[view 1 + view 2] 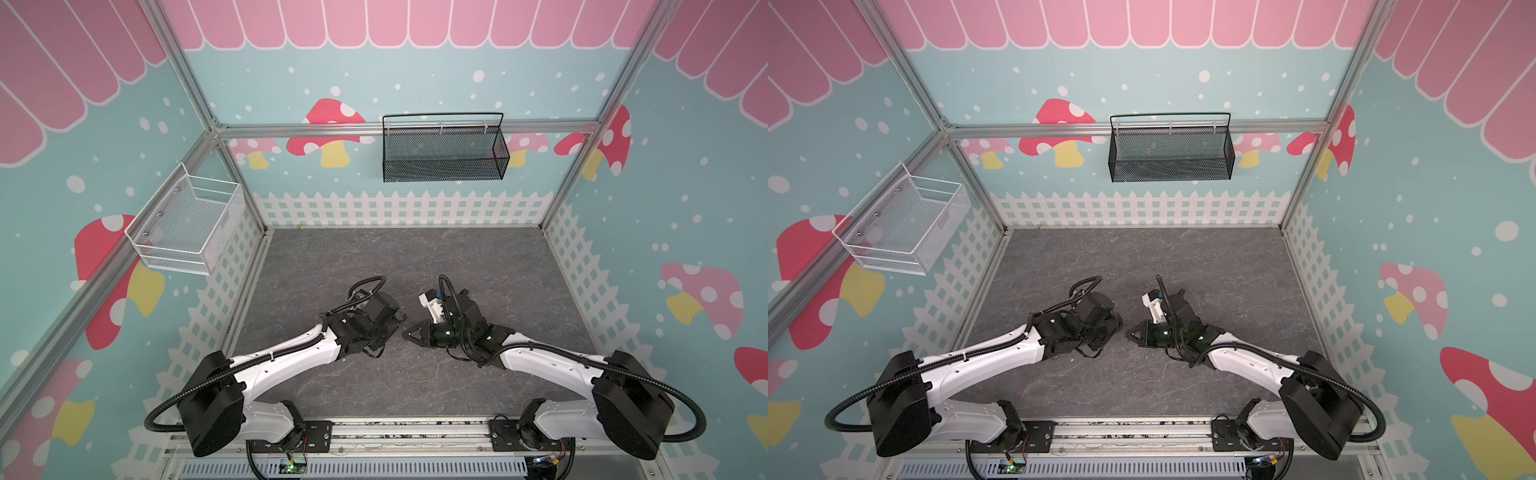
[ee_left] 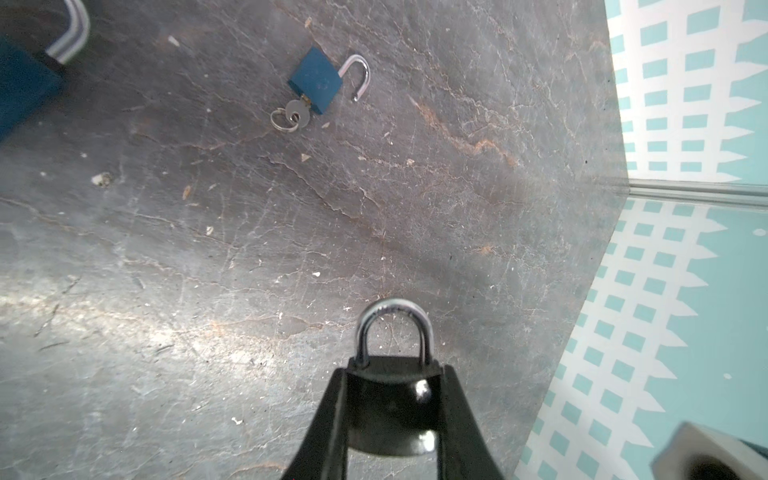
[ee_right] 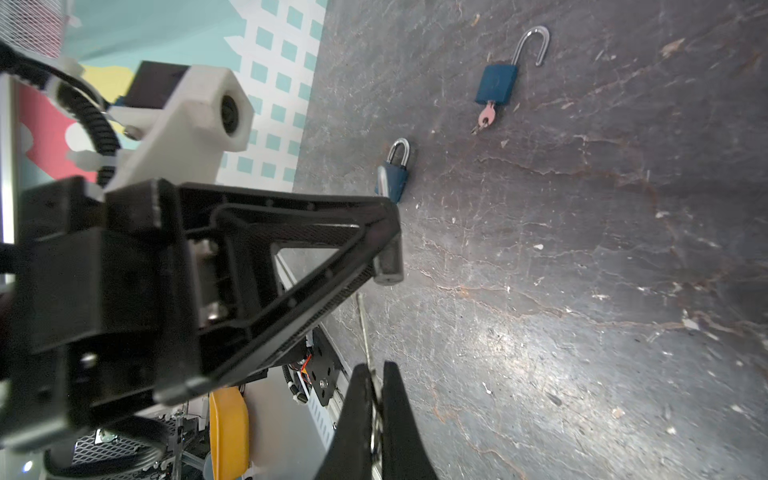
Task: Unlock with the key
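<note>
Shows black mesh basket on back rail, white wire basket on left wall. Clamps left hand on a dark padlock, steel shackle shut; pinches a thin key in right hand just beside, above scuffed grey tabletop.

The left arm and the right arm look alike: smooth white moulded shells dotted with small dark screw holes, joined by bulky matte-black joint housings. A ribbed black cable conduit runs along each arm, and a white zip tie binds it to the left shell. Each base is a black perforated plate with screws. Small green lights glow on the right arm's black wrist blocks. The left wrist carries a white printed camera mount with a round opening. The left tool and right tool have black tapering fingers, and the left one's finger is a ribbed triangular frame.
</note>
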Tool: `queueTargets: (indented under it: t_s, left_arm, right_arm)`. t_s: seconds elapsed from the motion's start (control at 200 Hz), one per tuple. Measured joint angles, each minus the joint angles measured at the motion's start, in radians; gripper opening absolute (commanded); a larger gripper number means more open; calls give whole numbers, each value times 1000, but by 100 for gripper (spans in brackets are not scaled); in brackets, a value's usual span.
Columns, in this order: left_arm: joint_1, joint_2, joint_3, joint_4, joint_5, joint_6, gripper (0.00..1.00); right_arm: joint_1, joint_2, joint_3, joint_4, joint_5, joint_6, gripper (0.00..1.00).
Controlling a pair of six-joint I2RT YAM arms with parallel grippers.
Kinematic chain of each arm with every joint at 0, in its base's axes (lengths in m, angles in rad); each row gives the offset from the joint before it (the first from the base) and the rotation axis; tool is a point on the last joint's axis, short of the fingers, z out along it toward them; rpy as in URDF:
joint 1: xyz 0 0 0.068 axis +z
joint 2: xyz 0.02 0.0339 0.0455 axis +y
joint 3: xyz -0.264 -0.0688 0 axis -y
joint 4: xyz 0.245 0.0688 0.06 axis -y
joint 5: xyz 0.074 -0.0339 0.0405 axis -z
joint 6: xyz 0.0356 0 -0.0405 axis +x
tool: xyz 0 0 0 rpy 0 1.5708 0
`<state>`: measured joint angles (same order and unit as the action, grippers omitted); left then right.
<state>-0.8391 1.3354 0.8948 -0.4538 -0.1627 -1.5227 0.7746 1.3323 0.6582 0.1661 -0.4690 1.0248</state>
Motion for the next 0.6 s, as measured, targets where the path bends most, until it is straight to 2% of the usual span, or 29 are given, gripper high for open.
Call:
queueTargets:
  t_s: [0.34,0.6]
  left_arm:
    - [32,-42,-17,-94,1,-15,0]
    - [64,-23,31,-222,3,41,0]
  right_arm:
    - [72,108,26,-5,51,10,0]
    - [140,185,29,95,68,93,0]
